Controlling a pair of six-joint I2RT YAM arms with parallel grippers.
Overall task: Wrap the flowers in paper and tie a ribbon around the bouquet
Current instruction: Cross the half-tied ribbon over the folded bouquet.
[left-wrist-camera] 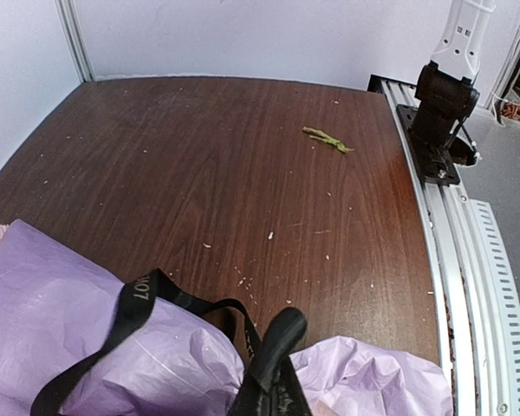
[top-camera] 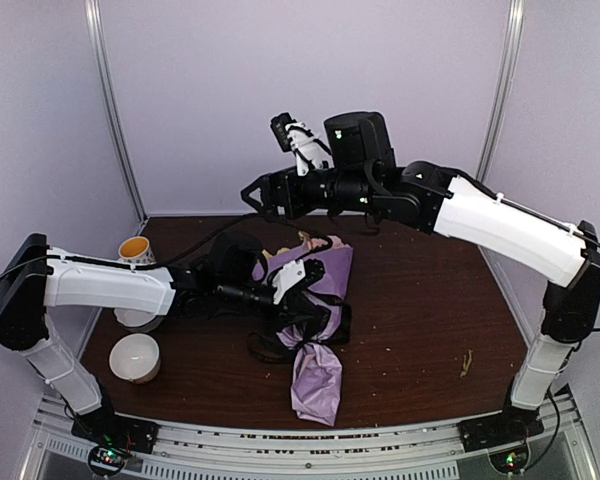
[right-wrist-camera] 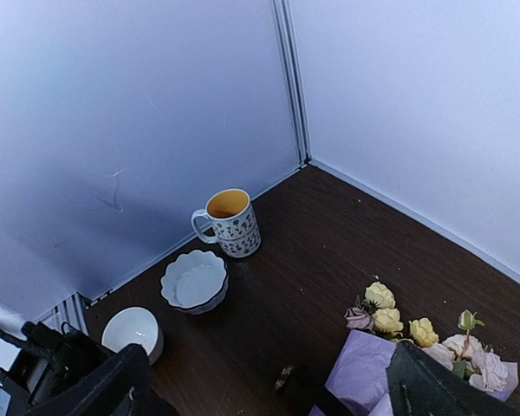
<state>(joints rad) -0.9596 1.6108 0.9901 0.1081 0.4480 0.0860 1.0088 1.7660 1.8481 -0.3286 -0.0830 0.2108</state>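
The bouquet lies on the dark table, a lilac paper (top-camera: 317, 378) cone with its narrow end toward the near edge. Yellow and pink flowers (right-wrist-camera: 400, 322) stick out of its far end. A black ribbon (left-wrist-camera: 140, 295) with white lettering loops over the paper (left-wrist-camera: 61, 303) and runs into my left gripper (left-wrist-camera: 280, 331), which is shut on it at the bouquet's waist (top-camera: 305, 295). My right gripper (top-camera: 250, 192) hangs high above the table behind the bouquet. Its fingers (right-wrist-camera: 113, 386) stand wide apart with nothing between them.
At the far left stand a patterned mug (right-wrist-camera: 230, 221) with a yellow inside, a scalloped white bowl (right-wrist-camera: 195, 279) and a plain white cup (right-wrist-camera: 132, 331). A green stem scrap (left-wrist-camera: 327, 139) lies near the right arm's base (left-wrist-camera: 442, 113). Pale walls close in the table's back and sides.
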